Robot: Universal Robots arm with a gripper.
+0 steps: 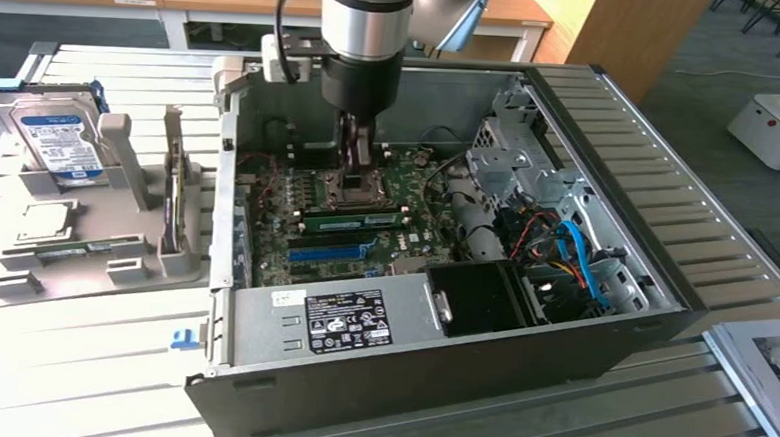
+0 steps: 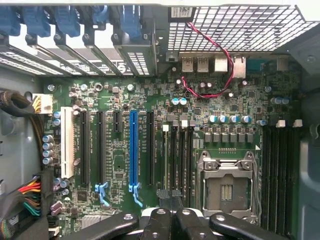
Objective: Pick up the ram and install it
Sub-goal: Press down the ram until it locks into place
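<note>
The ram (image 1: 350, 217) is a thin green stick standing on edge in a slot of the motherboard (image 1: 403, 241), inside the open computer case. In the wrist view it looks like a narrow pale edge, the ram (image 2: 166, 155), in the memory slot farthest from the CPU socket (image 2: 226, 186). My gripper (image 1: 357, 185) hangs straight down from the arm, just above the board between the socket and the ram. Its black fingers (image 2: 159, 220) are pressed together, so the gripper (image 2: 168, 196) is shut, and nothing shows between them. Whether the tips touch the ram is unclear.
A long blue slot (image 1: 328, 250) lies just past the ram. The case walls (image 1: 638, 211), a drive cage (image 1: 514, 150), blue cables (image 1: 578, 256) and the power supply (image 1: 345, 321) surround the board. A silver hard drive (image 1: 54, 141) stands in a grey holder (image 1: 95, 253) on the exterior view's left.
</note>
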